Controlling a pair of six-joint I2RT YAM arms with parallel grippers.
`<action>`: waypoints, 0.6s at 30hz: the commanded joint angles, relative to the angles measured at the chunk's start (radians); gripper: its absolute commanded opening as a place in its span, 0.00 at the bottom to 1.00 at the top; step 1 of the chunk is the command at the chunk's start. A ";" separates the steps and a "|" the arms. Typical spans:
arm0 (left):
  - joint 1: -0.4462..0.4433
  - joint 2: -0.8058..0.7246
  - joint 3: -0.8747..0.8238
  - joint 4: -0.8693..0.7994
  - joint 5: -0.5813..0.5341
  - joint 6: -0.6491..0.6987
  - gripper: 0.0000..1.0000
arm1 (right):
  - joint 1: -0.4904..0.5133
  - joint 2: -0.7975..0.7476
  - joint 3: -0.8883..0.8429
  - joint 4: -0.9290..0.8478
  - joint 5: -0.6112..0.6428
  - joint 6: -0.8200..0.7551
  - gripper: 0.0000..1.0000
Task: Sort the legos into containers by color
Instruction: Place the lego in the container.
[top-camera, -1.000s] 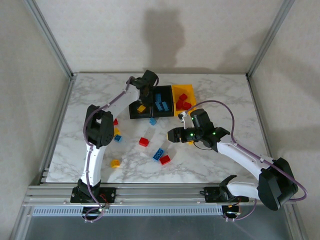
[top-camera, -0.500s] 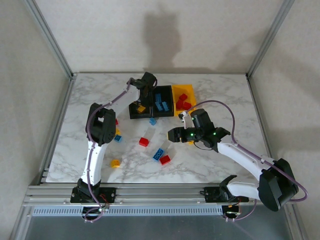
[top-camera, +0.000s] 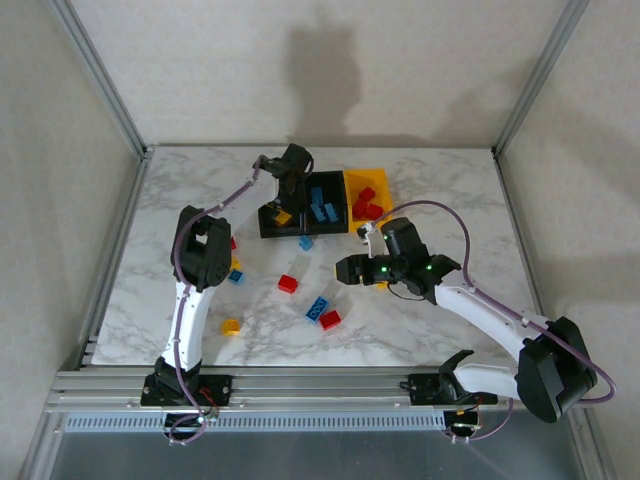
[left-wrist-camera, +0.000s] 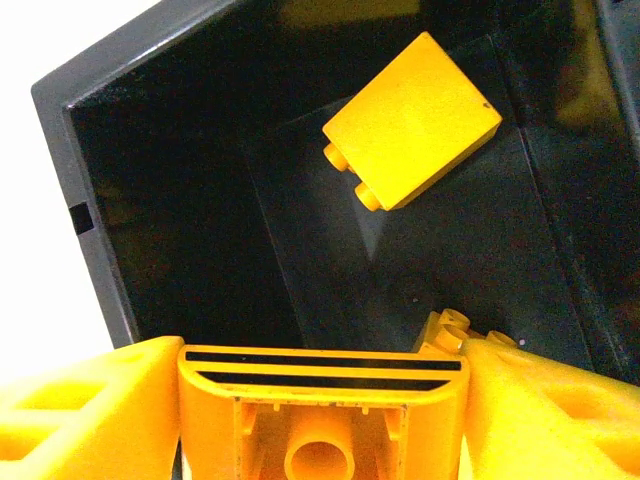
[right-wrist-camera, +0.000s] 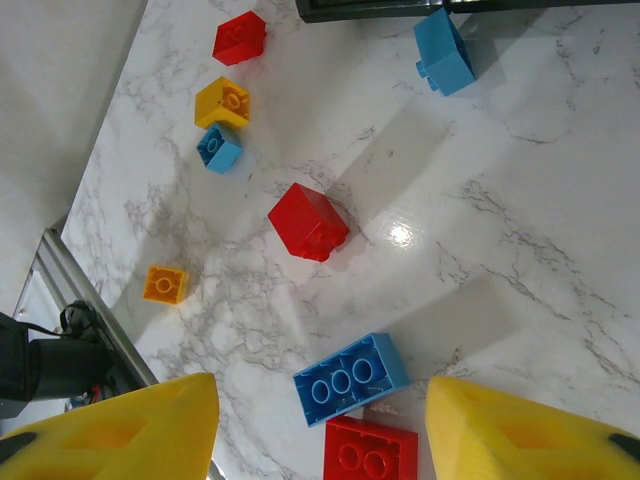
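My left gripper (top-camera: 290, 186) hangs over the left black container (top-camera: 266, 230). A yellow arched lego (left-wrist-camera: 322, 395) fills the gap between its fingers (left-wrist-camera: 85, 410), just above the bin floor. A yellow lego (left-wrist-camera: 412, 120) lies inside that bin (left-wrist-camera: 100, 250). The middle black container (top-camera: 322, 231) has blue legos in it, and the yellow-orange container (top-camera: 372, 177) has red ones. My right gripper (top-camera: 343, 268) is open above the table, and nothing is between its fingers. Below it lie a blue lego (right-wrist-camera: 350, 378) and a red lego (right-wrist-camera: 368, 452).
Loose legos dot the marble table (top-camera: 430, 190): a red one (right-wrist-camera: 308, 222), a blue one (right-wrist-camera: 445, 52) by the bins, and red (right-wrist-camera: 240, 37), yellow (right-wrist-camera: 222, 103), blue (right-wrist-camera: 219, 147) and orange-yellow (right-wrist-camera: 163, 284) ones to the left. Metal frame posts (top-camera: 100, 75) flank the table.
The left arm has shifted slightly over the black bin. The right arm and the loose bricks have not moved.
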 joint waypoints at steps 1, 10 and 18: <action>0.001 -0.014 0.028 0.001 0.013 0.014 0.71 | 0.005 -0.014 0.002 -0.012 0.004 0.007 0.57; 0.001 -0.027 0.026 0.011 0.004 0.006 0.75 | 0.005 -0.017 0.002 -0.014 -0.004 0.004 0.57; 0.000 -0.051 0.023 0.038 0.012 0.000 0.85 | 0.006 -0.017 0.008 -0.020 -0.007 0.000 0.56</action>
